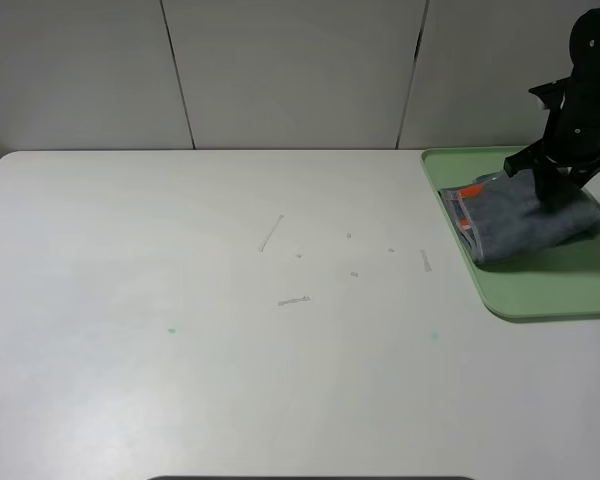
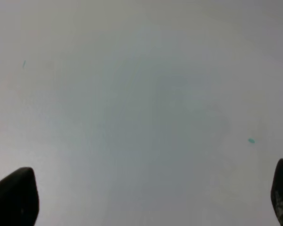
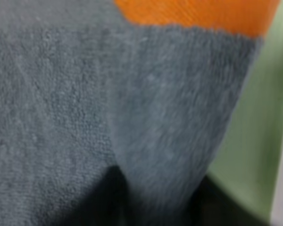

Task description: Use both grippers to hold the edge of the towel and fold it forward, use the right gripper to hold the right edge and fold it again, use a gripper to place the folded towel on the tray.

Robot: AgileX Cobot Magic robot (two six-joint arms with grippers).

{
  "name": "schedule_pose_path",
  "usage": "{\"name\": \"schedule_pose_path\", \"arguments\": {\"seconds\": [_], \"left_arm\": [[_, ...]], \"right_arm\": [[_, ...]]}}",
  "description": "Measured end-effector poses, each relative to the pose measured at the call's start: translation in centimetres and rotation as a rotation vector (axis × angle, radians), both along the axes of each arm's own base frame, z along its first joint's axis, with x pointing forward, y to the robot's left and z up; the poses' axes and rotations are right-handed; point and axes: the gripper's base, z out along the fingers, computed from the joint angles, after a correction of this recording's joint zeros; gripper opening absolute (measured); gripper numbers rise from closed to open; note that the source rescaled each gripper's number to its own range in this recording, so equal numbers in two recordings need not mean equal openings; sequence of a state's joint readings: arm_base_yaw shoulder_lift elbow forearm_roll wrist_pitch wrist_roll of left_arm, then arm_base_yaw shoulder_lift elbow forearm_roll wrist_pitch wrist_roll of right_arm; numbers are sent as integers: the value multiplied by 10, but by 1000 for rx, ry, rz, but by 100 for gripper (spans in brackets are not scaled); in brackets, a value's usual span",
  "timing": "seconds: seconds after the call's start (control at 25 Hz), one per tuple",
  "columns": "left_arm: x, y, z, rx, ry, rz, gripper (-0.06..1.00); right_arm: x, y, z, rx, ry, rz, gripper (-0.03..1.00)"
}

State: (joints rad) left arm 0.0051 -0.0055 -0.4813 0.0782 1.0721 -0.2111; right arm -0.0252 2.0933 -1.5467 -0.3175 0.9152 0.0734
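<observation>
1. The white table [image 1: 230,350] fills most of the high view. It is bare apart from a few faint scuffs and thin marks [image 1: 271,234] near its middle, plus two small green specks [image 1: 171,331].
2. The pale green tray [image 1: 540,300] sits at the table's right edge, with its near corner rounded and its right part cut off by the frame.
3. The grey towel [image 1: 520,228] lies folded into a thick bundle on the tray, inside the rim. An orange-striped edge [image 1: 467,195] faces the tray's left wall. In the right wrist view the towel [image 3: 85,117] fills nearly the whole picture, with the orange band [image 3: 198,14] along one side and a strip of the tray [image 3: 254,141] beside it.
4. The right arm [image 1: 585,90], black, comes down from the upper right of the high view, and the right gripper [image 1: 552,197] is at the far right part of the bundle, touching or pressed into the cloth. Dark, blurred shapes in the right wrist view sit against the towel; whether the jaws are closed on a fold or parted cannot be told.
5. The left gripper [image 2: 146,197] appears only in its own wrist view. Its two dark fingertips [image 2: 14,197] stand at the bottom corners of the picture, spread wide, with nothing between them but plain white table [image 2: 141,94] and a tiny green speck [image 2: 251,140].
</observation>
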Motion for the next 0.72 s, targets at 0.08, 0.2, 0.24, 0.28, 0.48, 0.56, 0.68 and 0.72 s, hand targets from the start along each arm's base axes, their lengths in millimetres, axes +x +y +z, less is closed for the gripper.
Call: {"name": "schedule_pose_path", "arguments": {"seconds": [0.08, 0.2, 0.24, 0.28, 0.48, 0.56, 0.68, 0.72], "left_arm": [[0, 0, 0, 0, 0, 0, 98], [0, 0, 0, 0, 0, 0, 98], [0, 0, 0, 0, 0, 0, 98], [0, 0, 0, 0, 0, 0, 98], [0, 0, 0, 0, 0, 0, 98], [0, 0, 0, 0, 0, 0, 98], [0, 0, 0, 0, 0, 0, 98], [0, 0, 0, 0, 0, 0, 98]], "right_arm": [[0, 0, 0, 1, -7, -14, 89], [1, 0, 0, 1, -12, -19, 98], [1, 0, 0, 0, -13, -18, 99], [1, 0, 0, 1, -15, -20, 99], [-1, 0, 1, 12, 0, -35, 100], [-5, 2, 5, 38, 15, -56, 100], [-12, 5, 18, 75, 41, -90, 100], [-15, 6, 22, 89, 52, -102, 100]]}}
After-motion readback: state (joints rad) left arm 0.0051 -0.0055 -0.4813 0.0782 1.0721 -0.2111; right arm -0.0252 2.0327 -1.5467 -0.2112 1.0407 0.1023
